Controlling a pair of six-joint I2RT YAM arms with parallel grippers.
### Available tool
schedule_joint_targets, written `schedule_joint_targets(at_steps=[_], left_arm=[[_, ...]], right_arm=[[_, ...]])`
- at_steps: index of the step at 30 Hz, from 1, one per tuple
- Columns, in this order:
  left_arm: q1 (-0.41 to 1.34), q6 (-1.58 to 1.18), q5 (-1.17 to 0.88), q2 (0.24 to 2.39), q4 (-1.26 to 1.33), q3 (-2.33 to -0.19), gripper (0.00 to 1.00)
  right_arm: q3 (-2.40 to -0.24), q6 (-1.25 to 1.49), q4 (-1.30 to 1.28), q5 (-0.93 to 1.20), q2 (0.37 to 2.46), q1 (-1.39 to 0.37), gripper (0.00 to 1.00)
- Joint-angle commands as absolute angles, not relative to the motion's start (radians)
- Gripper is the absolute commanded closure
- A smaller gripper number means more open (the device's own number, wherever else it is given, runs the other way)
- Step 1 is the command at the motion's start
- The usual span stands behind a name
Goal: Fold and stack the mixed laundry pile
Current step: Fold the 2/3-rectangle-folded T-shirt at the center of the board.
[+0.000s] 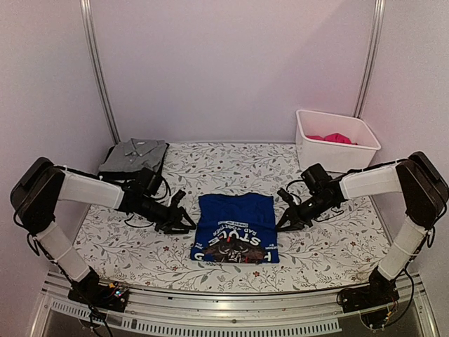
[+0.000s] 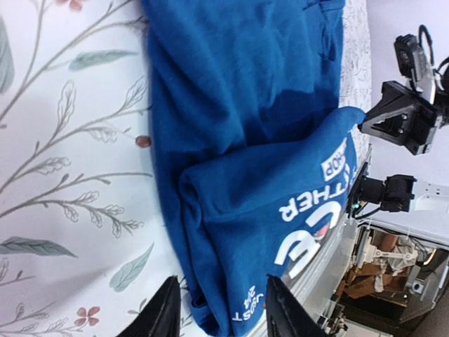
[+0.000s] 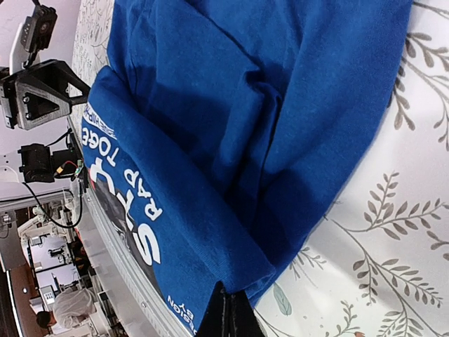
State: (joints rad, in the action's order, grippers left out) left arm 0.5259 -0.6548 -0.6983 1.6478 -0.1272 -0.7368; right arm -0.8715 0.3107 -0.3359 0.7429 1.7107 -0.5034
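Left fingers (image 2: 168,312) spread astride the blue T-shirt (image 1: 236,225) edge; right fingers (image 3: 223,312) pinch its opposite hem; bare floral table (image 1: 330,246) beyond both.

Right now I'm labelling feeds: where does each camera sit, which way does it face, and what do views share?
Top external: above and behind the robot, facing down at the folded royal-blue printed cloth shirt; left arm and right arm show.
Left wrist: on the left arm, facing right across the shirt; left end effector open at bottom.
Right wrist: mirrored, facing left; right end effector pinching the edge.
Shared: the shirt; each wrist view shows the other end effector.
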Motion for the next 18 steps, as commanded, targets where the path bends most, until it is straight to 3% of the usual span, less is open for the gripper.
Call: schedule_joint_targets(at_steps=[1,7,9,13,15,18], left_arm=[[0.506,-0.616,-0.649,1.604,-0.108,-0.749,0.56],[0.517,-0.502,-0.602,1.623,-0.056,-0.778,0.52],[0.520,-0.461,-0.586,1.628,-0.030,-0.784,0.51],[0.519,-0.401,-0.586,1.629,0.047,-0.766,0.48],[0.519,-0.375,-0.606,1.637,0.070,-0.752,0.46],[0.519,-0.348,-0.619,1.664,0.098,-0.743,0.46]], right_arm=[[-0.887,0.318,-0.331,0.747,1.686,-0.498,1.00],[-0.921,0.314,-0.330,0.745,1.695,-0.456,0.99],[-0.931,0.308,-0.334,0.744,1.704,-0.437,0.89],[-0.924,0.273,-0.344,0.716,1.655,-0.414,0.55],[-0.902,0.227,-0.342,0.706,1.625,-0.413,0.46],[-0.870,0.186,-0.308,0.725,1.611,-0.413,0.43]])
